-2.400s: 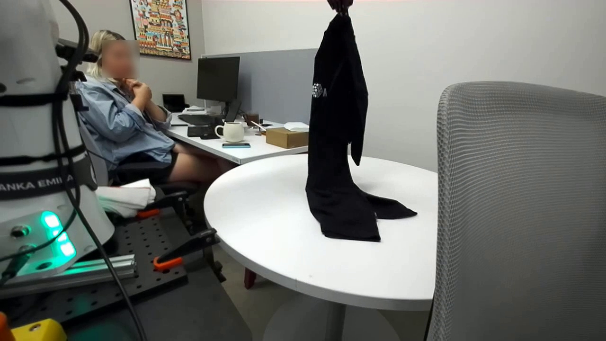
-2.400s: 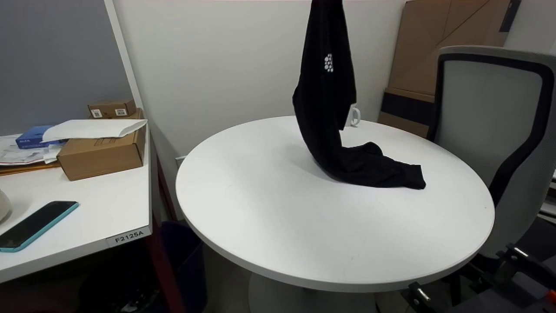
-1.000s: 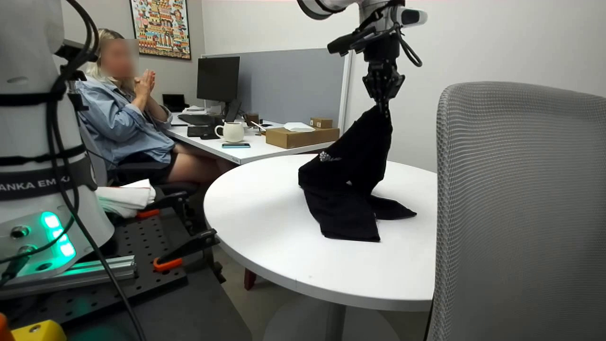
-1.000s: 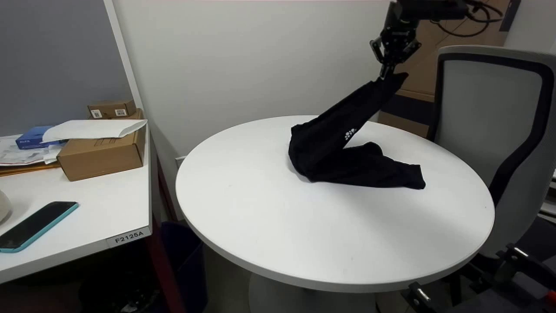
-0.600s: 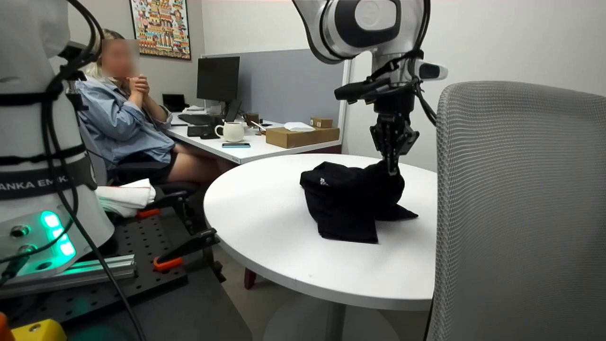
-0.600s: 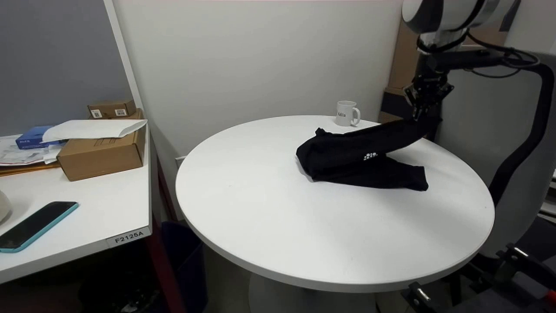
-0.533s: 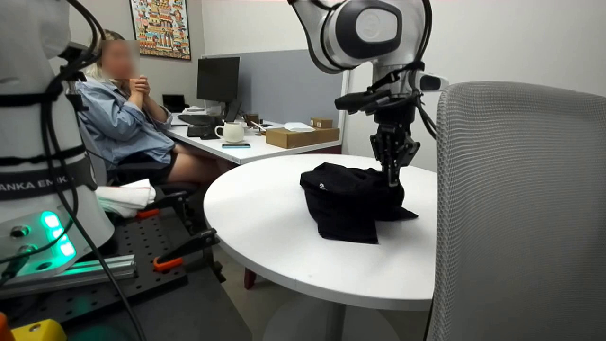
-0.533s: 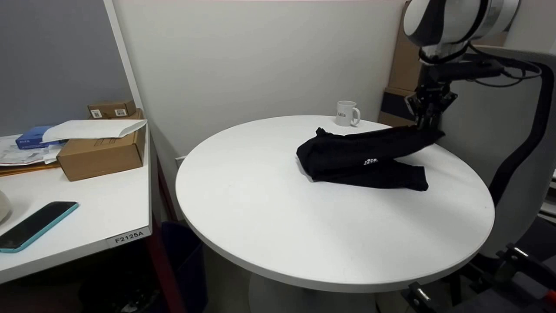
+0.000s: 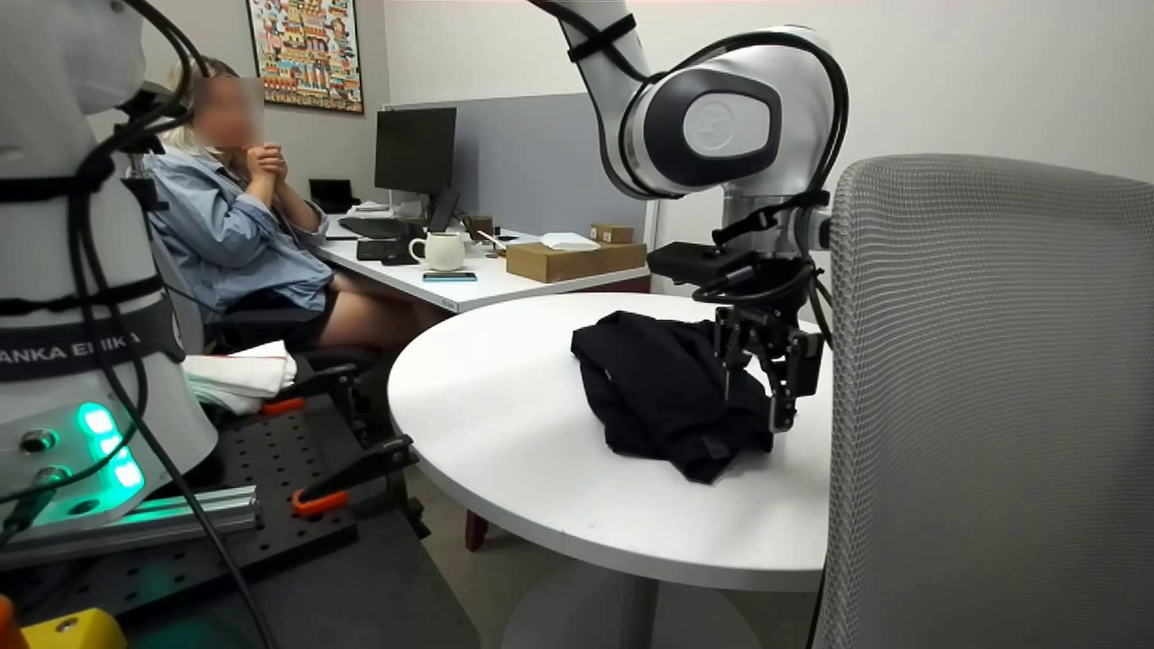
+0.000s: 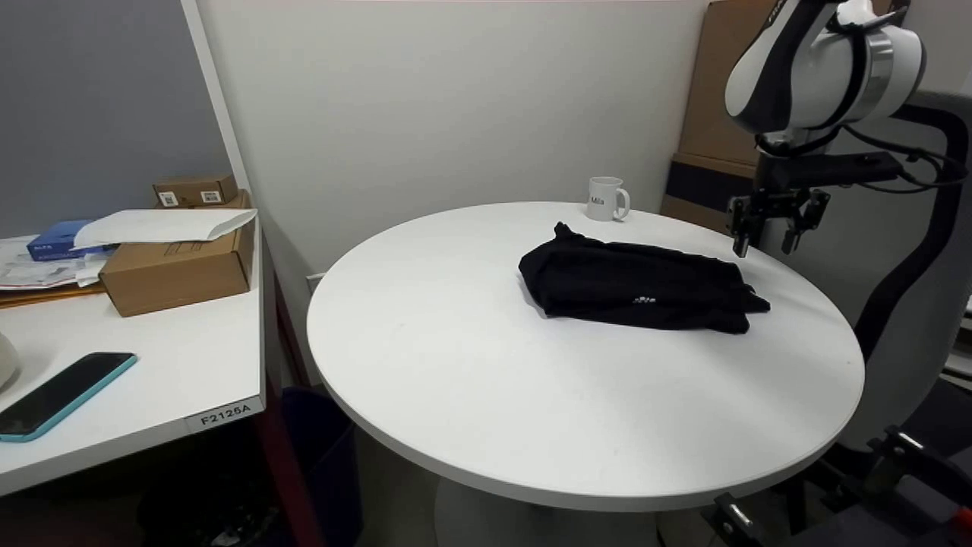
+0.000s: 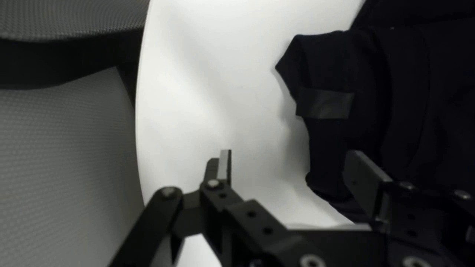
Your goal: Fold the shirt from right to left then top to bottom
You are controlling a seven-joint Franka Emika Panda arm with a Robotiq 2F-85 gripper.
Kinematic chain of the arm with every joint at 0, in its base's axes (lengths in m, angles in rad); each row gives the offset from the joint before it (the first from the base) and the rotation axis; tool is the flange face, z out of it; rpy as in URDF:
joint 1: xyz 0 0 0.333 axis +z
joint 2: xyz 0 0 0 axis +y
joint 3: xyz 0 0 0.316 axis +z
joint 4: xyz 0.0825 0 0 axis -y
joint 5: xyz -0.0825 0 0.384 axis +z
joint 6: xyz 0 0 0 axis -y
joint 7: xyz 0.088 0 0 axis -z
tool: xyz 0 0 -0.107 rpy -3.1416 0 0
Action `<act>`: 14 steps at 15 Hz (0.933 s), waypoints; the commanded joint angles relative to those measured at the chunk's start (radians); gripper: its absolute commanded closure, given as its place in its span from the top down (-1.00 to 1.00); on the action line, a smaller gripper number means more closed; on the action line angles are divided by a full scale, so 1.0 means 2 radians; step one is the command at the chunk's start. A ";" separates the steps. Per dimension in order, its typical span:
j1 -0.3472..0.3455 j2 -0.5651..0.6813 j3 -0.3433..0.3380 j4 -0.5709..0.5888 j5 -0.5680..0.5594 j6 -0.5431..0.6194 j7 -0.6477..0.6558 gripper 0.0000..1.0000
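While the black gripper (image 10: 765, 248) gapes, the black fabric shirt (image 10: 630, 275) lies folded, rumpled; a white cylindrical mug (image 10: 604, 200) reads "Mila".

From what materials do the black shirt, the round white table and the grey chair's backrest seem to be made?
Black shirt: soft, matte fabric, perhaps cotton or a blend; it slumps into folds and creases.
Round white table: smooth, satin-looking top, possibly laminate; the surface is even, with no visible grain.
Backrest: matte mesh, probably synthetic; its fine, regular weave shows.
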 commanded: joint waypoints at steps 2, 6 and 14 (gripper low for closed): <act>-0.004 -0.063 0.006 -0.081 0.018 0.043 -0.015 1.00; 0.003 -0.115 0.024 -0.176 0.025 0.079 -0.029 1.00; 0.045 -0.196 0.026 -0.265 -0.015 0.074 -0.026 1.00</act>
